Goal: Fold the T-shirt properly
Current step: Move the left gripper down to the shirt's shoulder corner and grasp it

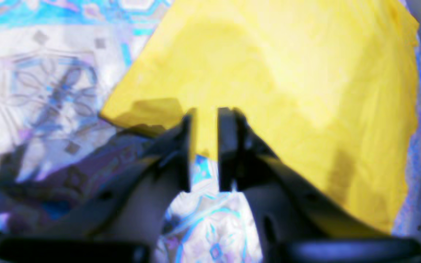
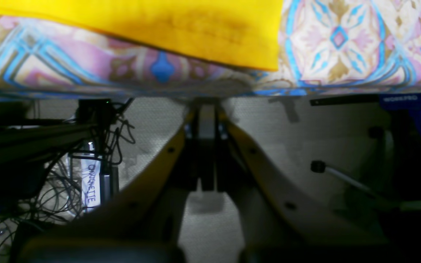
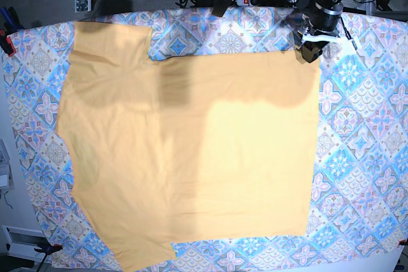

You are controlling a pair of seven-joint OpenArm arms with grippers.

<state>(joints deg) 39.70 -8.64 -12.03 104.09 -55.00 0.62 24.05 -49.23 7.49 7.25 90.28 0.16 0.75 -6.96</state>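
T-shirt [image 3: 191, 157]: spread flat across tablecloth [image 3: 363, 157], frame centre | left gripper [image 1: 205, 146]: jaws slightly parted astride upper-right hem corner, apparently for releasing | right gripper [image 2: 207, 146]: closed, empty, parked beyond table edge.

"WORKPRO" on blue clamp [image 2: 411, 106]; handwritten white label [image 2: 90, 184], partly legible.

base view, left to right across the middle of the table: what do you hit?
Strip of bare patterned tablecloth → T-shirt, spread flat over most of the width → wider band of the same tablecloth to the right edge. The left gripper sits farther back, at the shirt's far right corner.
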